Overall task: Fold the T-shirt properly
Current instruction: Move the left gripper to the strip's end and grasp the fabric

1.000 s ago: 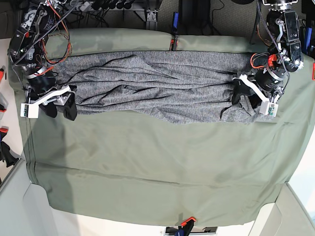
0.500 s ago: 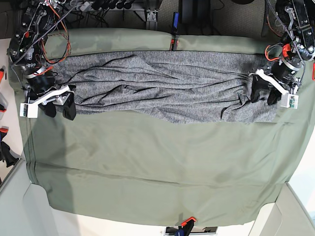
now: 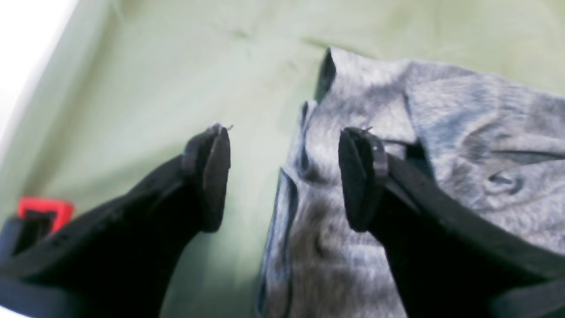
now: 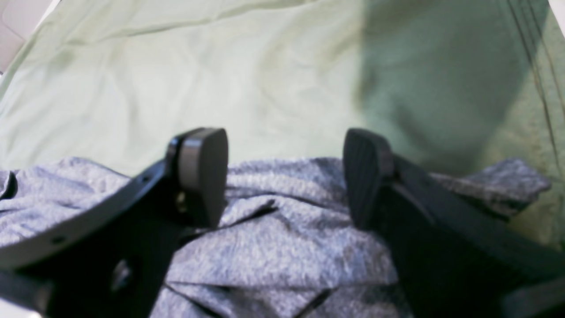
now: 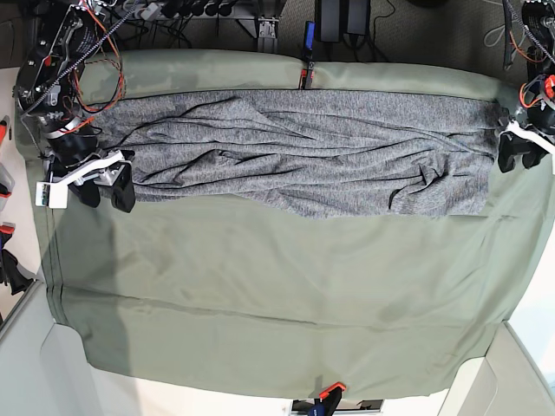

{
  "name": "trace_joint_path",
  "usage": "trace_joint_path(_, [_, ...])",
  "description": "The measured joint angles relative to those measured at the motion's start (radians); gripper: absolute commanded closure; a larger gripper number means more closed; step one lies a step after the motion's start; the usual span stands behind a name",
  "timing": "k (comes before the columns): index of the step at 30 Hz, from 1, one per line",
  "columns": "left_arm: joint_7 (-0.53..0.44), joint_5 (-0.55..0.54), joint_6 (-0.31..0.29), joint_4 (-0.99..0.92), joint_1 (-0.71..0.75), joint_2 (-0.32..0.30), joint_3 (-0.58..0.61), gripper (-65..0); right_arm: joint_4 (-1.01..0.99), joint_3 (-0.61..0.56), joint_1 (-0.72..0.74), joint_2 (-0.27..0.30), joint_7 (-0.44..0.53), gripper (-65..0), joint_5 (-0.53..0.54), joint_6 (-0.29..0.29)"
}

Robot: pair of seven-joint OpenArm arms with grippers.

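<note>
The heather-grey T-shirt [image 5: 303, 152] lies wrinkled in a long band across the far half of the table. My left gripper [image 5: 520, 156] hovers open at the shirt's right end. In the left wrist view the left gripper [image 3: 284, 176] straddles the edge of the T-shirt [image 3: 441, 132], one finger over grey knit and the other over green cloth, holding nothing. My right gripper [image 5: 104, 189] stands open at the shirt's left end. In the right wrist view the right gripper [image 4: 284, 176] hangs just above the bunched T-shirt [image 4: 273, 251], empty.
An olive-green cloth [image 5: 277, 295] covers the table. Clamps pin it at the far edge [image 5: 305, 74] and the near edge [image 5: 329, 394]. A red clip [image 3: 44, 212] shows by the left gripper. Cables and gear line the back. The near half holds only green cloth.
My left arm has moved right in the base view, from over the shirt's right end to just past its edge, and that end now lies drawn out flatter. The right arm has stayed put.
</note>
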Motion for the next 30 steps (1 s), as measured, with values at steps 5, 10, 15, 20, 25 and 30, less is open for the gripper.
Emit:
trace_joint_path(5, [0.052,-0.122,-0.06,-0.065,0.055,-0.005,-0.048,-40.6,0.0,0.0,0.0,0.0,0.0,-40.5,0.0,0.0])
trace_joint_path(10, [0.036,-0.201,-0.159,-0.066,0.152,0.001,-0.084,-40.6,0.0,0.0,0.0,0.0,0.0,-40.5,0.0,0.0])
trace_joint_path(15, [0.028,-0.201,-0.159,-0.066,0.152,0.03,-0.079,-40.6,0.0,0.0,0.0,0.0,0.0,-40.5,0.002,0.0])
trace_joint_path(20, [0.027,-0.216,-0.159,-0.066,0.153,0.051,-0.076,-40.6,0.0,0.0,0.0,0.0,0.0,-40.5,0.002,0.0])
trace_joint_path(25, [0.01,-0.199,-0.159,-0.066,0.155,0.064,-0.026,-40.6,0.0,0.0,0.0,0.0,-0.001,-40.5,0.002,0.0])
trace_joint_path(30, [-0.088,-0.117,-0.159,-0.066,0.154,0.064,0.043,-40.6,0.0,0.0,0.0,0.0,-0.003,-40.5,0.002,0.0])
